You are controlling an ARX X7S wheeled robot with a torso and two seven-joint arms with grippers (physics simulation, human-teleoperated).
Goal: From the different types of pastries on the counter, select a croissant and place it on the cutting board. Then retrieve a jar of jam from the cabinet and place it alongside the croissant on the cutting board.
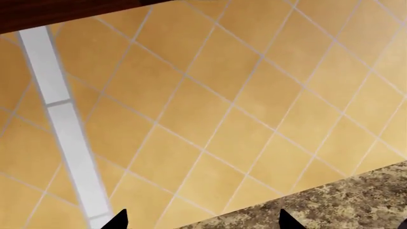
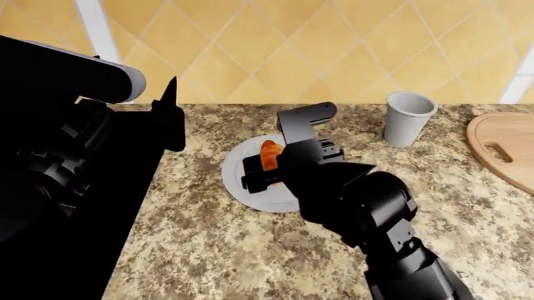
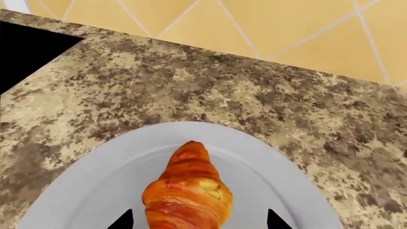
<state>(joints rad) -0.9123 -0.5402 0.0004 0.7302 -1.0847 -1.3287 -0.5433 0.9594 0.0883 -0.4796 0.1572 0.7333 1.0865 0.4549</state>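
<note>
Right end effector point(image 2: 265, 164) sat low over white plate point(image 2: 250, 194) on counter point(image 2: 250, 250), fingers either side of croissant point(image 2: 269, 154). Croissant golden-orange, ridged, resting on plate point(image 3: 95, 191) in right wrist view, pointed end toward tiled wall point(image 3: 286, 28). Right fingertips point(image 3: 122, 220) seen at both sides of croissant point(image 3: 188, 191), small gaps visible, so spread apart and not yet clamped on pastry.

Left end effector point(image 1: 200, 220) raised near wall, well apart from plate. Left fingertips point(image 1: 117, 220) wide apart, nothing between them; only yellow diamond tiles point(image 1: 241, 105), white vertical strip point(image 1: 64, 124) and a corner of granite counter point(image 1: 356, 200) in that view. Dark wood edge point(image 1: 64, 12) above tiles.

Pale grey-white cup point(image 2: 407, 119) upright on counter, beyond and right of plate, near wall. Cutting board point(image 2: 504, 150) at far right edge of head view, round, light tan, handle slot facing cup, partly cut off by frame. Croissant well apart from board. Dark surface point(image 2: 84, 237) beside counter at left, largely under left arm.
</note>
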